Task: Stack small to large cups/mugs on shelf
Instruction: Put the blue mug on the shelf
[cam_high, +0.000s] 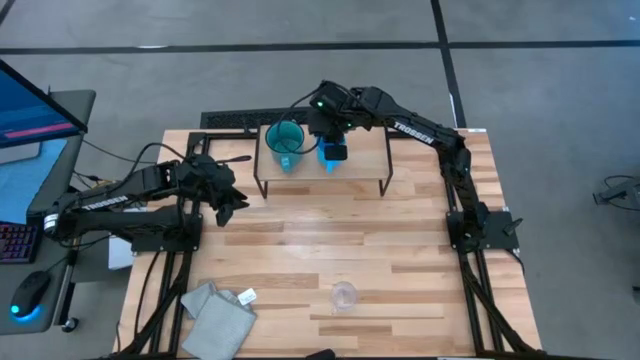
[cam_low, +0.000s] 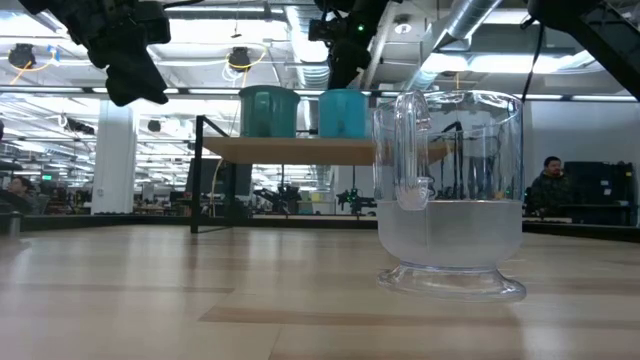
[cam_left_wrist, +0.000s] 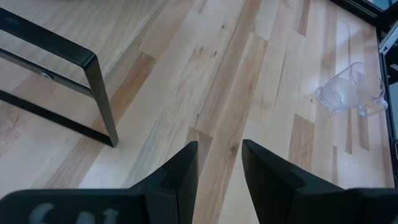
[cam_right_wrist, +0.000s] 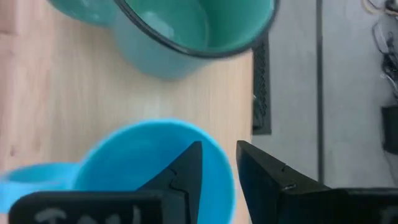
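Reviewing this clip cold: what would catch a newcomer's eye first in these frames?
Probably the two bright mugs side by side on the shelf at the table's far edge: the teal mug and the blue mug, with the right gripper straddling the blue mug's rim, one finger inside. Next, the clear cup standing alone near the table's front edge, looming large in the low view. The left gripper waits open above the table, left of the shelf.

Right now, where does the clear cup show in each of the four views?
High view: clear cup on the tabletop's near part, far from the shelf.
Low view: large in the foreground, right of centre.
Left wrist view: small, at the right edge.
Right wrist view: not in it.
Shared landmark: the shelf, with both mugs on it.
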